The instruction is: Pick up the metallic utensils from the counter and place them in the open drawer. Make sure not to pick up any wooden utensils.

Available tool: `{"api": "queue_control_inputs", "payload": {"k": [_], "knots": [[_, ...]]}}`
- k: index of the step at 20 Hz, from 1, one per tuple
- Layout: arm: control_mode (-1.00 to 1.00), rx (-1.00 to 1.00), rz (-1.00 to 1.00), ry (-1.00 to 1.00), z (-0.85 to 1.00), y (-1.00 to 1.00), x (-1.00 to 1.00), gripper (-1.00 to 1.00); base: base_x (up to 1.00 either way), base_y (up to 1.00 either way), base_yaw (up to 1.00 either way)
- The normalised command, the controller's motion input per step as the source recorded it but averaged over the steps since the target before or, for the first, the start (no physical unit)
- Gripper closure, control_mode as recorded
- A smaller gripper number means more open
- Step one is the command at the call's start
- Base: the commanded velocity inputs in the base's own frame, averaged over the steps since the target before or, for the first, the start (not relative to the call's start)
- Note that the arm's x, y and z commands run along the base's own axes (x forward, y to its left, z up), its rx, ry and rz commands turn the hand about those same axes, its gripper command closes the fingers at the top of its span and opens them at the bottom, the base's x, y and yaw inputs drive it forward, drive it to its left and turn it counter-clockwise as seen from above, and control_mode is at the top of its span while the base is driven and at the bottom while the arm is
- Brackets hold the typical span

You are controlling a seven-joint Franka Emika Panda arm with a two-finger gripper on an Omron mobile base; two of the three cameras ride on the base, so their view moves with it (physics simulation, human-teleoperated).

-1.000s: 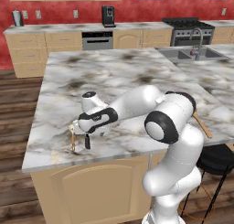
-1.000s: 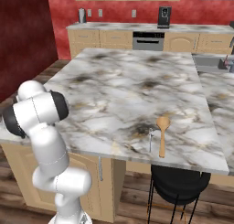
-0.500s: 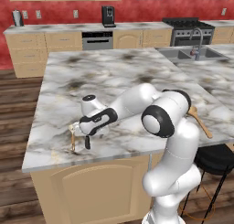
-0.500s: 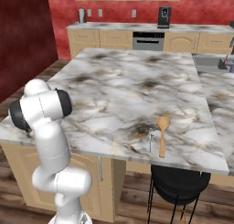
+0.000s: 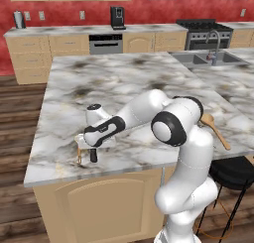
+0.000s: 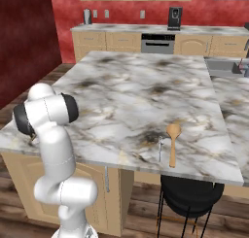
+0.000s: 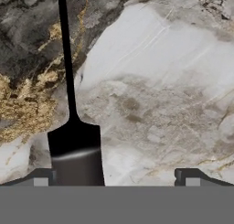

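My gripper [image 5: 88, 155] hangs open just above the counter [image 5: 124, 78] near its front left corner. In the hand view a black utensil [image 7: 75, 150] lies on the marble [image 7: 160, 81]. Its thin shaft runs away from me and its broad dark end lies against the inner side of my left fingertip [image 7: 41, 178]. Nothing sits between that end and the right fingertip. A small pale silvery utensil [image 6: 160, 145] lies near the counter's [image 6: 136, 86] front right edge, beside a wooden spoon [image 6: 171, 142]. The open drawer is out of view.
The wooden spoon [image 5: 215, 130] lies at the right edge, behind my arm's elbow. A black stool [image 6: 189, 195] stands below that edge. A sink with a faucet [image 5: 214, 47] sits at the far right. Tan cabinet fronts [image 5: 99, 207] drop below the front edge.
The arm's upper links have swung slightly. The hand stays low over the front left corner, and the jaws stand just as wide.
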Motion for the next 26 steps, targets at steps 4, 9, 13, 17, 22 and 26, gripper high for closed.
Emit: {"api": "queue_control_inputs", "payload": {"k": [4, 9, 13, 17, 22, 26], "knots": [[-1.00, -0.01, 0.00, 0.02, -0.08, 0.12, 0.04, -1.00, 0.00, 0.00, 0.00], [-1.00, 0.00, 0.00, 0.00, -0.13, 0.05, 0.03, -1.00, 0.00, 0.00, 0.00], [-1.00, 0.00, 0.00, 0.00, -0.18, 0.00, 0.00, -1.00, 0.00, 0.00, 0.00], [-1.00, 0.00, 0.00, 0.00, -0.12, 0.00, 0.00, -1.00, 0.00, 0.00, 0.00], [-1.00, 0.00, 0.00, 0.00, -0.13, 0.00, 0.00, -1.00, 0.00, 0.00, 0.00], [-1.00, 0.00, 0.00, 0.00, -0.15, 0.01, 0.02, 1.00, 0.00, 0.00, 0.00]]}}
